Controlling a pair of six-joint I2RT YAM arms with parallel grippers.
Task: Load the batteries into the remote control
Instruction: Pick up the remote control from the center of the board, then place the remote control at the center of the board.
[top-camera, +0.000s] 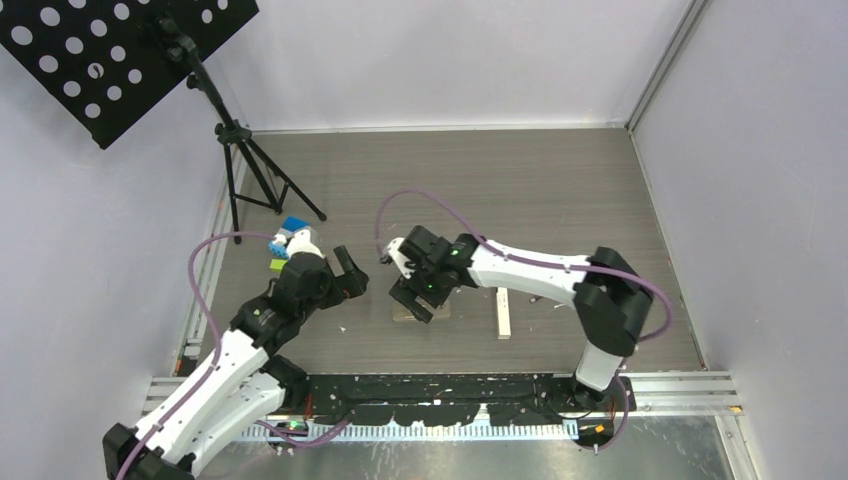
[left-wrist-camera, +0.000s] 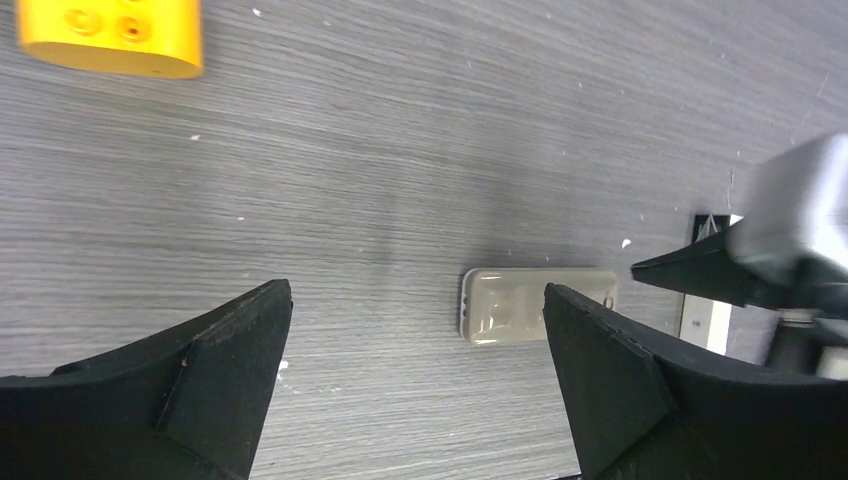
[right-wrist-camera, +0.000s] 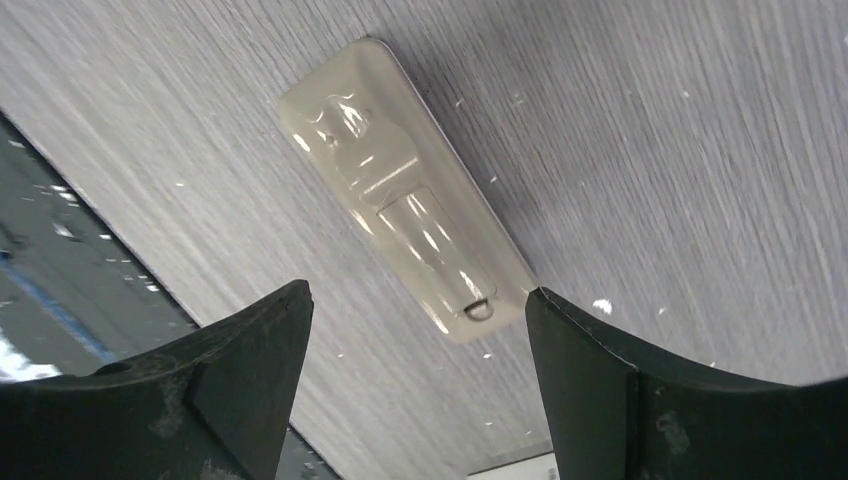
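1. Both arms are built of white link shells between bulky black joint housings: the left arm (top-camera: 215, 385) starts just beyond the left end of the black base rail (top-camera: 430, 392), the right arm (top-camera: 598, 335) by its right end.
2. A purple cable (top-camera: 192, 275) loops along each arm, away from the rail.
3. Small green lights (top-camera: 430, 287) glow near the wrists.
4. The fingers (left-wrist-camera: 200, 390) are matte black wedges with faintly scuffed faces.

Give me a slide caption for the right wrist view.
Open right gripper hovering over a beige remote lying on the grey table, battery bay facing up.

place: lab test cell | signs: white enclosure walls (top-camera: 450, 60), tripod (top-camera: 231, 132), perforated panel (top-camera: 112, 48)
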